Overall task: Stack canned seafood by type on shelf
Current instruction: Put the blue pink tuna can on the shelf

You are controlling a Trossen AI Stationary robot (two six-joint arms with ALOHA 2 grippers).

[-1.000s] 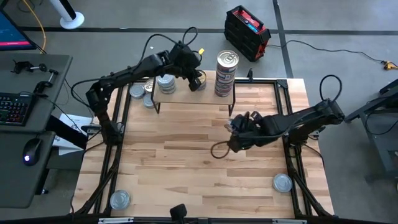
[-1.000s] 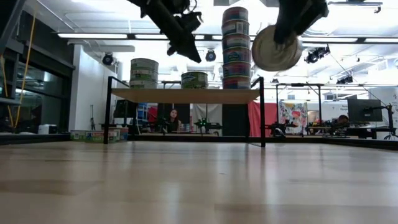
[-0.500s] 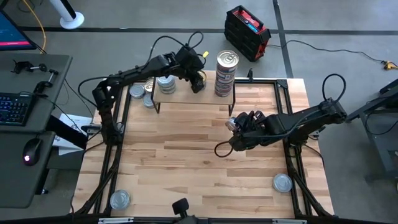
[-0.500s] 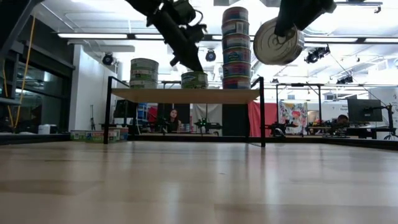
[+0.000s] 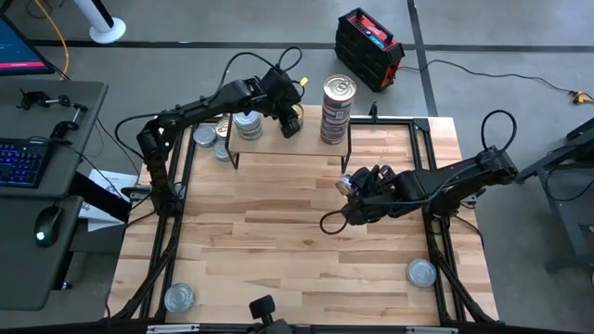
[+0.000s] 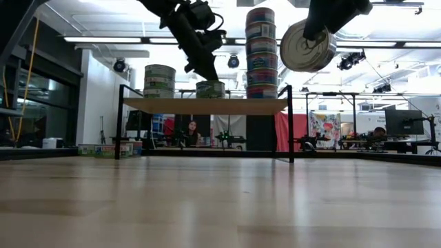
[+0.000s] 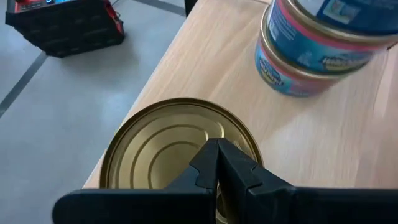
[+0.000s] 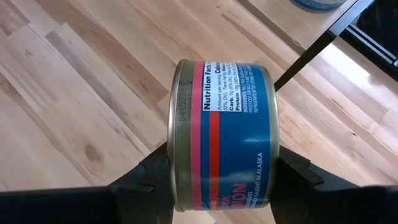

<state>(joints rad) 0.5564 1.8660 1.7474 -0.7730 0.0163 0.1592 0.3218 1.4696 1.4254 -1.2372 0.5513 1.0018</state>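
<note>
While clamped in the right gripper (image 8: 221, 180), blue-and-pink tin (image 8: 224, 134) mid-carry above table (image 5: 278, 232); needs lifting onto tall matching stack (image 5: 336, 111) ahead. Left gripper (image 7: 217, 171) shut over gold-lidded tin (image 7: 168, 146) on shelf (image 6: 207, 105).

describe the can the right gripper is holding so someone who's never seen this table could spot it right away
Find the shelf at the table's far edge; in front of its tall stack the right gripper hangs above the tabletop. The can in it is the only one off any surface, turned on its side, blue with a pink-red band.
</note>
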